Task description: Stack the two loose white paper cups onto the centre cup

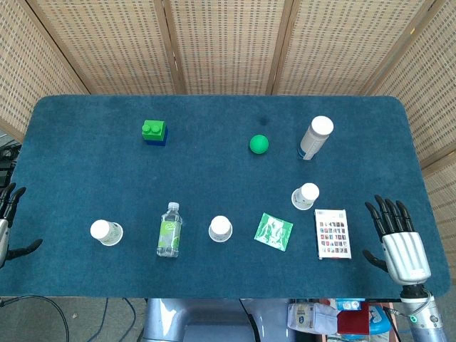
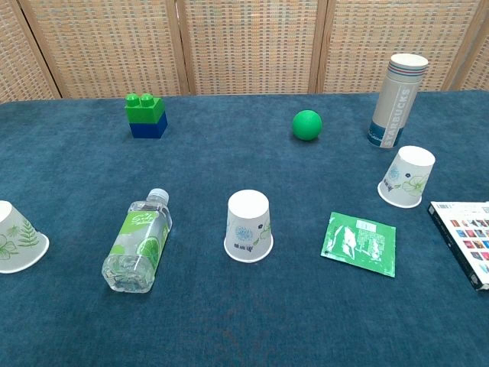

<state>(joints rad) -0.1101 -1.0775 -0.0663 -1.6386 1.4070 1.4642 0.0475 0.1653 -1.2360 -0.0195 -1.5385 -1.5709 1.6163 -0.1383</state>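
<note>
Centrally, near the front edge of the blue-covered bench (image 1: 214,107), the centre cup (image 1: 220,229) is seen standing upside down. One loose white paper cup (image 1: 106,231) is placed well to its left, beyond a plastic water bottle (image 1: 169,229) lying on its side; the other loose cup (image 1: 306,196) is set upside down to the right and slightly further back. Between the centre cup and this right cup a green sachet (image 1: 274,231) is laid flat, and a printed card box (image 1: 333,233) is found just right of it. Further back, a green and blue toy brick (image 1: 154,132), a green ball (image 1: 258,144) and a tall Starbucks tumbler are arranged.

The right hand (image 1: 399,239) is held at the bench's right edge, fingers spread and nothing grasped. The left hand (image 1: 8,221) is only partly shown at the left edge, fingers apart and empty.
</note>
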